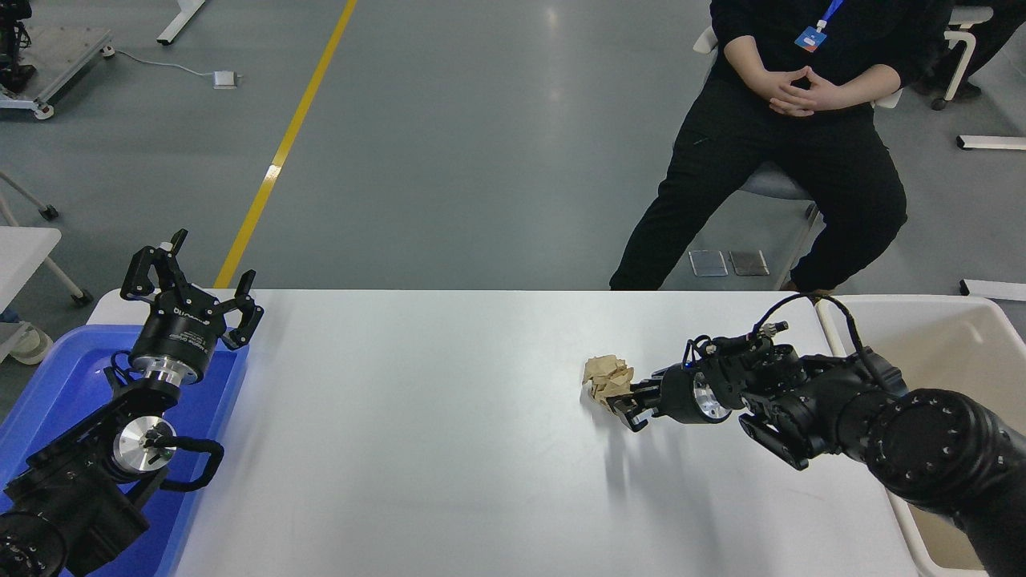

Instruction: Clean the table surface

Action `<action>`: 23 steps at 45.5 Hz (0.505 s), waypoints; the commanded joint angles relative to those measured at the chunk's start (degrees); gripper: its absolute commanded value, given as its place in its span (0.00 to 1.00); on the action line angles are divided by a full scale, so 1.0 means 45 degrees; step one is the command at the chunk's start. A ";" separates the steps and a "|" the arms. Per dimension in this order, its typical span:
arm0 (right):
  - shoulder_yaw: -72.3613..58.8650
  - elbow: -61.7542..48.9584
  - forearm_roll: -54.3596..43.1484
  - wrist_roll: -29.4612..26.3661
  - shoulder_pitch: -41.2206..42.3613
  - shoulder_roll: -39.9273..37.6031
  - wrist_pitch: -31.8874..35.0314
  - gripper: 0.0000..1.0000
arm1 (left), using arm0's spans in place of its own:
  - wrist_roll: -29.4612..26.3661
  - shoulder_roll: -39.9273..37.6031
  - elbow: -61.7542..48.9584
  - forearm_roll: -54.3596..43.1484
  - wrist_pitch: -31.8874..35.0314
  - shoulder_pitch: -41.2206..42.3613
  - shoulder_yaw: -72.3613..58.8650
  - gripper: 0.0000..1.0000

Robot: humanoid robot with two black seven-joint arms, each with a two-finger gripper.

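A paper wad [607,376] is placed on the table surface [417,417], right of centre, with the right gripper [628,401] just at its right. A tray [56,385] is set at the left end under the left gripper [192,290], a bin [954,344] at the right end, and a person [793,120] is seated beyond the far edge.

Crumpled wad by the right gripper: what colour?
Light tan-brown wad, clearest in the head view.

One paper wad [607,377], one blue tray [48,401], one bin [962,336], one person [801,120].
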 commanded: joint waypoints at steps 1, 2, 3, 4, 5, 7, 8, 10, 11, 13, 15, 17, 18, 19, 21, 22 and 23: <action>0.0627 0.0227 0.1177 0.0578 0.0456 -0.0643 0.0073 0.00 | 0.0000 0.0000 0.0005 0.0001 0.0000 0.0000 0.0003 1.00; 0.0744 0.0285 0.1256 0.0598 0.0496 -0.0741 0.0093 0.00 | 0.0000 0.0000 -0.0015 0.0001 0.0000 0.0000 0.0003 1.00; 0.0881 0.0344 0.1315 0.0637 0.0535 -0.0838 0.0093 0.00 | 0.0000 0.0000 0.0004 0.0001 0.0000 0.0000 0.0003 1.00; 0.0998 0.0403 0.1354 0.0656 0.0593 -0.0975 0.0112 0.00 | 0.0000 0.0000 0.0005 0.0001 0.0000 0.0000 0.0003 1.00; 0.1135 0.0500 0.1393 0.0715 0.0671 -0.1092 0.0113 0.00 | 0.0000 0.0000 -0.0015 0.0001 0.0000 0.0000 0.0003 1.00; 0.1389 0.0656 0.1471 0.0813 0.0827 -0.1365 0.0113 0.00 | 0.0000 0.0000 0.0005 0.0001 0.0000 0.0000 0.0003 1.00; 0.1525 0.0754 0.1549 0.0852 0.0905 -0.1502 0.0113 0.00 | 0.0000 0.0000 -0.0015 0.0001 0.0000 0.0000 0.0003 1.00; 0.1760 0.1065 0.1705 0.0891 0.1081 -0.1872 0.0113 0.00 | 0.0000 0.0000 0.0005 0.0001 0.0000 0.0000 0.0003 1.00; 0.1858 0.1319 0.1764 0.0891 0.1179 -0.2068 0.0113 0.00 | 0.0000 0.0000 -0.0015 0.0001 0.0000 0.0000 0.0003 1.00; 0.2034 0.1865 0.1842 0.0891 0.1471 -0.2497 0.0113 0.00 | 0.0000 0.0000 0.0004 0.0001 0.0000 0.0000 0.0003 1.00; 0.2151 0.2431 0.1843 0.0891 0.1842 -0.2946 0.0113 0.00 | 0.0000 0.0000 -0.0015 0.0001 0.0000 0.0000 -0.0016 1.00; 0.2249 0.3017 0.1862 0.0891 0.2213 -0.3415 0.0132 0.00 | 0.0000 0.0000 0.0004 0.0001 0.0000 0.0000 0.0003 1.00; 0.2288 0.3310 0.1843 0.0891 0.2389 -0.3649 0.0132 0.00 | 0.0000 0.0000 -0.0015 0.0001 0.0000 0.0000 0.0003 1.00; 0.2327 0.3565 0.1843 0.0891 0.2584 -0.3864 0.0132 0.00 | 0.0000 0.0000 -0.0015 0.0001 0.0000 0.0000 0.0003 1.00; 0.2367 0.4073 0.1843 0.0891 0.2955 -0.4333 0.0132 0.00 | 0.0000 0.0000 -0.0015 0.0001 0.0000 0.0000 0.0003 1.00; 0.2367 0.4307 0.1862 0.0891 0.3150 -0.4529 0.0151 0.00 | 0.0000 0.0000 0.0004 0.0001 0.0000 0.0000 -0.0016 1.00; 0.2367 0.4541 0.1862 0.0891 0.3346 -0.4724 0.0171 0.00 | 0.0000 0.0000 0.0005 0.0001 0.0000 0.0000 0.0003 1.00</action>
